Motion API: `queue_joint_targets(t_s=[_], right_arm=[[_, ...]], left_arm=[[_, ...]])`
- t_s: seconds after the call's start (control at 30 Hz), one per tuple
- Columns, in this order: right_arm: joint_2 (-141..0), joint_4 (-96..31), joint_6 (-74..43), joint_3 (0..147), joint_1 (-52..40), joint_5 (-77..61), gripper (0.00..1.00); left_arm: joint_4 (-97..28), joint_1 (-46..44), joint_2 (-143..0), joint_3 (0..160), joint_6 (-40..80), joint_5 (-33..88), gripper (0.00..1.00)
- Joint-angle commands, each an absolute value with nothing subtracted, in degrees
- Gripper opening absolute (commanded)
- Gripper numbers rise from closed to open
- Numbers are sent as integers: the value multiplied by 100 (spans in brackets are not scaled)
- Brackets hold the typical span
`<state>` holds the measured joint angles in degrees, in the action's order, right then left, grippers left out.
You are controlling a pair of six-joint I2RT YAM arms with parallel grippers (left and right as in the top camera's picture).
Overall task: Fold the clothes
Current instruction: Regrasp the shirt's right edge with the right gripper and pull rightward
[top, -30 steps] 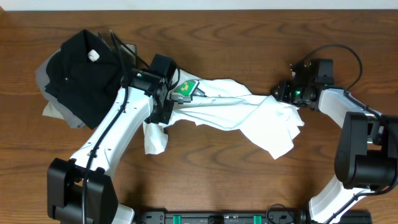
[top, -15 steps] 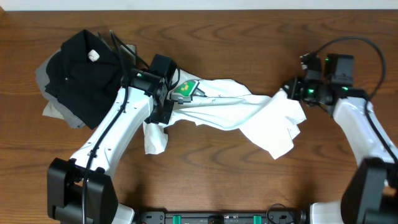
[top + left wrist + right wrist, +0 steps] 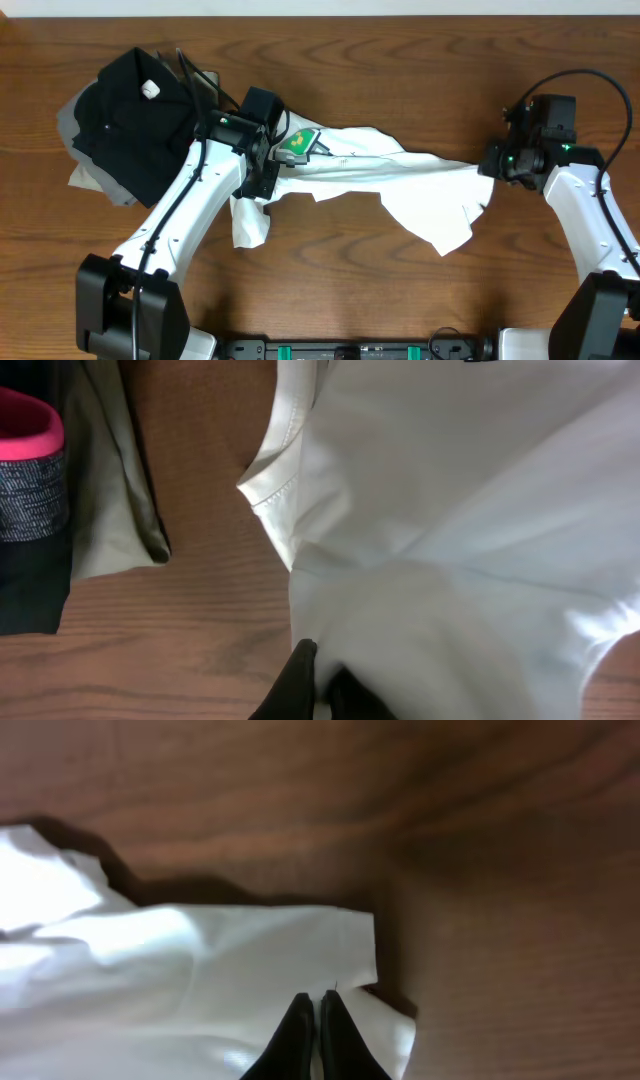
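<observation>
We list one white T-shirt [image 3: 400, 185], crumpled and stretched in a band across the middle of the wooden table [image 3: 400, 60]. The left gripper [image 3: 265, 170] is clamped on its left end, and the right gripper [image 3: 490, 165] is clamped on its right edge. At far left, a black garment [image 3: 130, 110] lies on a grey garment [image 3: 68, 118].

Grey garment [image 3: 88, 178] mostly under blk garment [image 3: 125, 110]; T-shirt [image 3: 430, 195] lettering [image 3: 345, 157] illegible.

You get a bright, sharp overhead view; your wrist views are blurred, the right one dim, the T-shirt [image 3: 450, 510] overexposed.
</observation>
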<state>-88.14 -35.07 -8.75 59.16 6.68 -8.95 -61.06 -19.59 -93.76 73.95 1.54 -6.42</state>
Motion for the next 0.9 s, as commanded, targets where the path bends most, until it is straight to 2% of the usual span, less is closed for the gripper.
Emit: queue_joint_targets(t_s=[0.0,0.2,0.3,0.5,0.53,0.57,0.63,0.7,0.77,0.87], right_arm=[[-8803,-3365,-982,5913,690,-906,3],[-9008,-3072,-1175,5913,633,-1522,3],[-9319,-2917,-1271,5913,556,-1525,6],[-9918,-2071,-1323,5913,523,-1660,9],[-9985,-1909,-1321,5913,528,-1658,12],[-10038,-1789,-1319,5913,532,-1656,18],[-10095,-1660,-1194,5913,563,-1656,42],[-10095,-1675,-993,5913,635,-1656,55],[-10095,-1761,-910,5913,744,-1708,60],[-10095,-2005,-692,5913,954,-1852,59]], left_arm=[[-6121,-1931,-9430,7395,226,-735,6],[-6099,-1931,-9430,7395,226,-735,6],[-6066,-1931,-9430,7395,226,-735,6],[-6049,-1931,-9430,7395,226,-735,6],[-6045,-1931,-9430,7395,226,-735,6],[-6036,-1931,-9430,7395,226,-735,6],[-6023,-1931,-9430,7395,226,-735,6],[-6007,-1931,-9430,7395,226,-735,6],[-5990,-1931,-9430,7395,228,-735,6],[-5990,-1931,-9430,7395,228,-733,6]])
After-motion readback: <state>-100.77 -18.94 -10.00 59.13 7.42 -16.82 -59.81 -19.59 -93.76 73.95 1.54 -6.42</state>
